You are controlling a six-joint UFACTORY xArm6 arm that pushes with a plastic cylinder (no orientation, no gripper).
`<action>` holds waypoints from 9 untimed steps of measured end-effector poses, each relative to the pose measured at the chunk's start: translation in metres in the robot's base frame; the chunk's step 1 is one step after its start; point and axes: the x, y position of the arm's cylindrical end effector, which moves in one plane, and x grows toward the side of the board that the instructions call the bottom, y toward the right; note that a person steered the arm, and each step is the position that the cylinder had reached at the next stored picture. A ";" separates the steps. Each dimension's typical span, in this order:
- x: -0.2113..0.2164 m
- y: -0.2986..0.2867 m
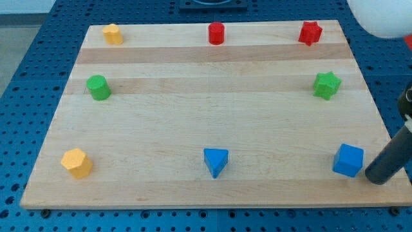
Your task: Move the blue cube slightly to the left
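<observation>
Your arm ends in a plain, smooth, matte black cylindrical rod; my tip is blunt, rounded and unmarked.

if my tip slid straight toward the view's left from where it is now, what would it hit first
Most likely the blue cube: my tip sits just to its right, close by. Whether they already touch is unclear.

Pretty colourful setup: the worktop is pale wood with lighter and darker grain stripes. Two yellow blocks, a red cylinder, a red star, a green cylinder, a green star, a blue triangle and a blue cube. The rod's tip is dark, nearly black. The base underneath is blue with a grid of holes.
</observation>
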 end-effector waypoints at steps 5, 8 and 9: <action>-0.037 -0.031; -0.018 -0.101; -0.029 -0.095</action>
